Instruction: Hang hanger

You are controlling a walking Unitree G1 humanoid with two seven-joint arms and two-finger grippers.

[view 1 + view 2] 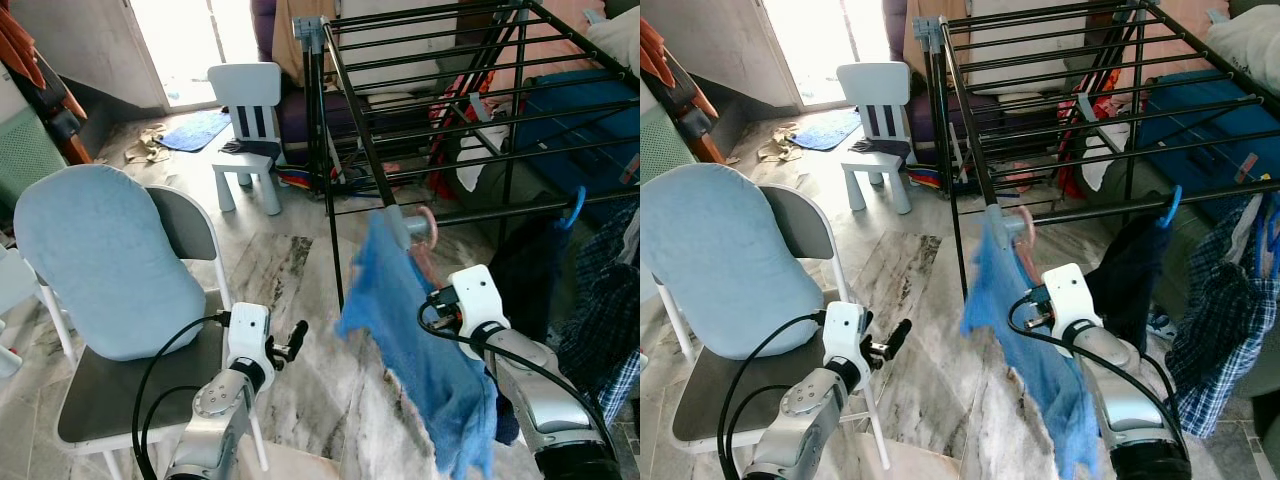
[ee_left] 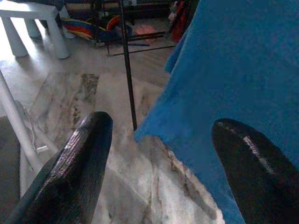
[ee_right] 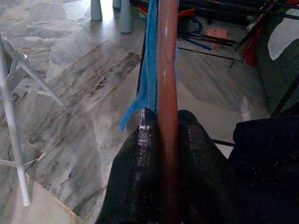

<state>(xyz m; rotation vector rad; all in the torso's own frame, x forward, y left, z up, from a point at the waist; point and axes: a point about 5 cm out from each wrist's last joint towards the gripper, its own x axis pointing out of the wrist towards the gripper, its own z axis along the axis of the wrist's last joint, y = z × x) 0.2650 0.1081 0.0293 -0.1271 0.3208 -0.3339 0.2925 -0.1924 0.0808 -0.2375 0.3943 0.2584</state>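
Hanger (image 3: 167, 70): smooth reddish-brown bar, faint sheen, clamped between matt, finely textured black fingers (image 3: 140, 158) of right gripper (image 3: 164, 140). Blue cloth (image 1: 430, 350), centre of frame: soft woven fabric, matt, frayed at edge. Drying rack (image 1: 420, 80), upper right: black metal tubing, slight gloss. Chair (image 1: 240, 90), upper centre: smooth white plastic. Floor (image 1: 300, 330): polished veined marble, glossy. Left gripper (image 2: 161, 154) fingers: black, semi-gloss.

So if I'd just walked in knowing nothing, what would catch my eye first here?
Probably the blue cloth dangling on a pink hanger, which the right tool pinches up near the front bar of the black drying rack. Next, the left tool waits open beside the cloth, next to a grey chair with a pale blue cushion.
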